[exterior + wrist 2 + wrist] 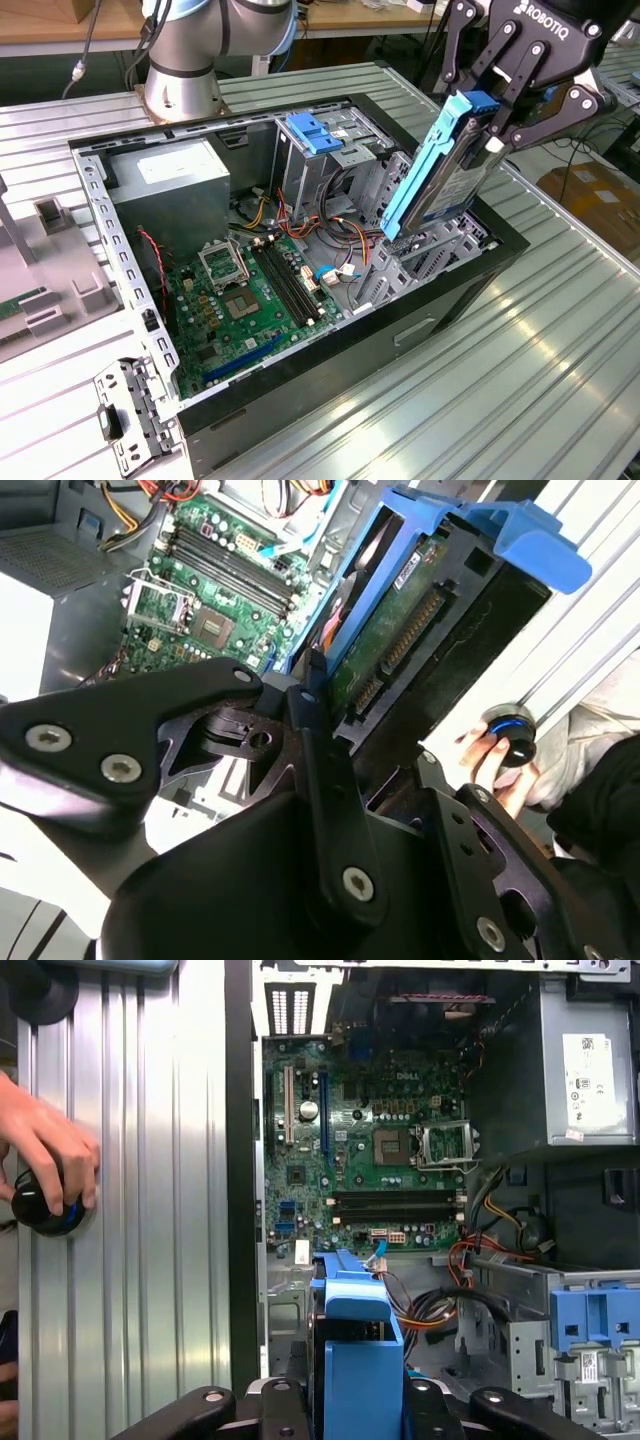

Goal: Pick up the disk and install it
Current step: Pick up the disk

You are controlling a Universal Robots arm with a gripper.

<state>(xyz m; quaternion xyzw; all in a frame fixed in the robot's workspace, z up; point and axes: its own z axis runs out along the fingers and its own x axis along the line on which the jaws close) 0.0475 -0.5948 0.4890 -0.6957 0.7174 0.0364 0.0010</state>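
Note:
My gripper (pixel 492 128) is shut on the disk (pixel 448 185), a silver drive in a blue carrier frame. I hold it by its upper end, tilted steeply, over the end of the open computer case (pixel 118 262) at the exterior view's right. Its lower end dips towards the metal bay (pixel 425 262) there; I cannot tell whether they touch. The second wrist view shows the disk's green circuit side (pixel 395 630) between my black fingers (pixel 318 742). In the first wrist view its blue carrier (pixel 355 1325) rises from my gripper (pixel 350 1405).
Inside the case lie a green motherboard (pixel 240 300), a grey power-supply box (pixel 170 175), loose cables (pixel 335 245) and a drive cage with a blue latch (pixel 315 130). A hand (pixel 45 1155) rests on a black-and-blue knob (pixel 40 1210) on the ribbed table beside the case. The arm's base (pixel 185 60) stands behind.

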